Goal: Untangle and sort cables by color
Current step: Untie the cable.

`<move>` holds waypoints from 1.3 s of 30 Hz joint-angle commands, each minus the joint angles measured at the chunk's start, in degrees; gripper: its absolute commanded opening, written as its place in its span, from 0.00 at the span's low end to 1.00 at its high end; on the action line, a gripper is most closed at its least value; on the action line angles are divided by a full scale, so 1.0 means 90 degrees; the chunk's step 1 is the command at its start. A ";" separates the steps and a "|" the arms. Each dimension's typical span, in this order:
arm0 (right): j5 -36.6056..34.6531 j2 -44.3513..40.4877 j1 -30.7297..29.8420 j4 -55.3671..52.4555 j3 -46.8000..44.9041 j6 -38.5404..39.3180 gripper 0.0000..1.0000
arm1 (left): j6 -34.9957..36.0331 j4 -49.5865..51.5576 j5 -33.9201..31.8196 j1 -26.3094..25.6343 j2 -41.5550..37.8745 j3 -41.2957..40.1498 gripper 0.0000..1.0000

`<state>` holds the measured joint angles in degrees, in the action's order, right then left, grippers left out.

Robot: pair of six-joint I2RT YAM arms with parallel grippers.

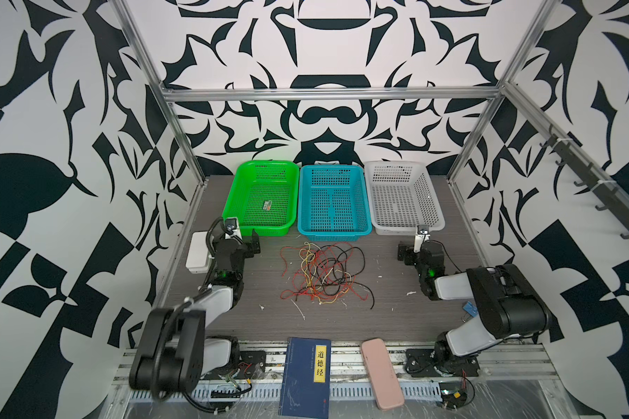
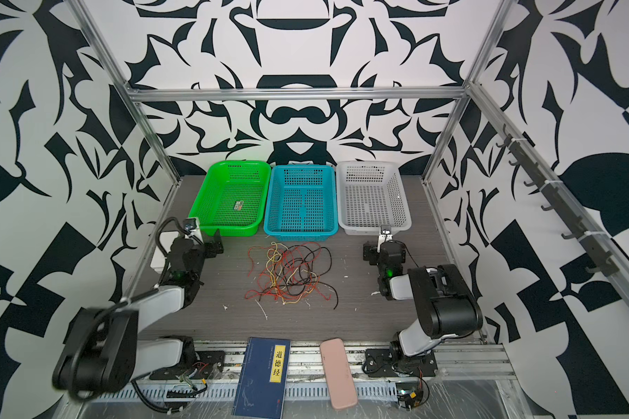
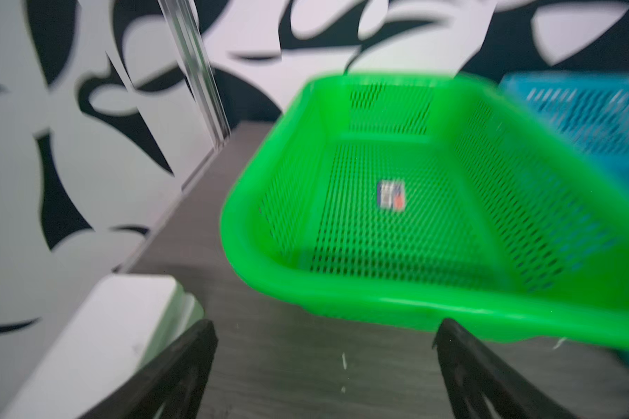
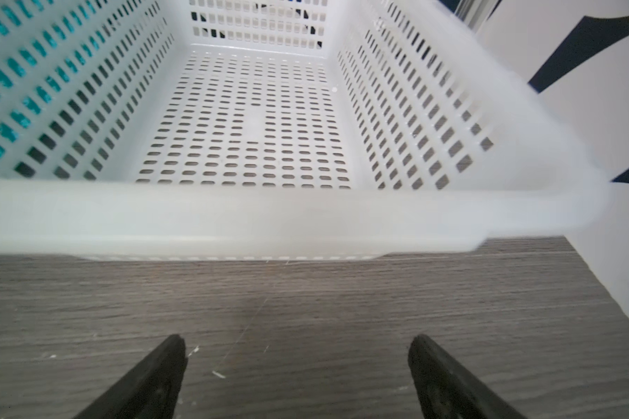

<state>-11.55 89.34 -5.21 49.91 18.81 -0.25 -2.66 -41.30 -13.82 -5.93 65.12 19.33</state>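
Status: nothing picked yet, all the sorting is ahead. Clock is read off the pile, 12 = back wall.

Left hand [image 3: 324, 333]: jaws wide, holding nothing, at 10 o'clock of the pile, pointing at the green basket [image 1: 269, 229].
Cables [image 1: 324, 275]: one loose heap of red, pale yellow and black strands mid-tabletop [image 1: 396, 319]. Colors cross each other, and the heap touches neither hand.
Right hand [image 4: 296, 344]: jaws wide, nothing in them, at 2 o'clock, facing the white basket [image 1: 393, 229].

How I'd run the first pull:
- Skip the core and go for a free end on the fringe. The black tail [image 1: 372, 303] at 4 o'clock looks least crossed. The red loop [image 1: 283, 258] at 10 o'clock is the near option for the left hand.
- Strands are string-thin, so pinch right at the tabletop and close fully, or it probably slips out.
- One hand pins the heap while the other draws outward, slow and low. A fast lift likely drags the whole heap.
- One color at a time.

Containers sit in a row at 12 o'clock, side by side:
- green basket: only a small label [image 1: 267, 206] on its floor
- blue basket [image 1: 333, 232]: no cables
- white basket: no cables

Color-to-basket mapping isn't given, so pick one and hold it.
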 commanded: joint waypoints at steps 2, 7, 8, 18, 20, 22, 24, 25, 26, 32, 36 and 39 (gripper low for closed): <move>-0.0270 -0.0054 0.0022 0.0294 0.0147 -0.0114 1.00 | -0.0632 0.0241 0.1802 -0.0024 -0.1513 0.0148 0.99; -0.0273 -0.0049 0.0020 0.0294 0.0147 -0.0119 1.00 | -0.2382 0.2514 0.2562 -0.0022 -0.2391 0.1189 0.99; -0.0269 -0.0052 0.0015 0.0296 0.0147 -0.0121 1.00 | -0.2762 0.2597 0.2737 -0.0024 -0.2428 0.1219 0.99; -0.0268 -0.0054 0.0022 0.0289 0.0147 -0.0119 1.00 | -0.5335 0.1942 0.2816 0.0002 -0.2931 0.0294 0.99; -0.0269 -0.0054 0.0023 0.0299 0.0147 -0.0119 1.00 | -0.4741 0.2987 0.2724 -0.0127 -0.3123 0.0796 0.99; -0.0271 -0.0052 0.0026 0.0288 0.0147 -0.0119 1.00 | -0.4303 0.3794 0.2739 -0.0151 -0.3195 0.1241 0.99; -0.0269 -0.0054 0.0023 0.0280 0.0139 -0.0119 1.00 | -0.3974 0.4820 0.2648 -0.0151 -0.3036 0.1830 0.99; -0.0274 -0.0054 0.0023 0.0301 0.0147 -0.0126 1.00 | -0.3925 0.5350 0.2564 -0.0151 -0.2870 0.2116 0.99; -0.0269 -0.0054 0.0023 0.0297 0.0139 -0.0124 1.00 | -0.3875 0.5808 0.2574 -0.0143 -0.2695 0.2333 1.00; -0.0269 -0.0054 0.0023 0.0293 0.0146 -0.0109 1.00 | -0.3579 0.7075 0.3347 -0.0168 -0.1348 0.3135 0.99; -0.0269 -0.0054 0.0022 0.0294 0.0144 -0.0109 1.00 | -0.4166 0.7435 0.3483 -0.0208 -0.0975 0.3343 0.99; -0.0269 -0.0054 0.0023 0.0294 0.0147 -0.0115 1.00 | -0.3976 0.6785 0.4525 -0.0210 -0.1246 0.2944 0.99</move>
<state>-12.95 89.34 -5.21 50.46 18.81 -0.89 -38.52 20.51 18.52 -7.53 56.99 47.09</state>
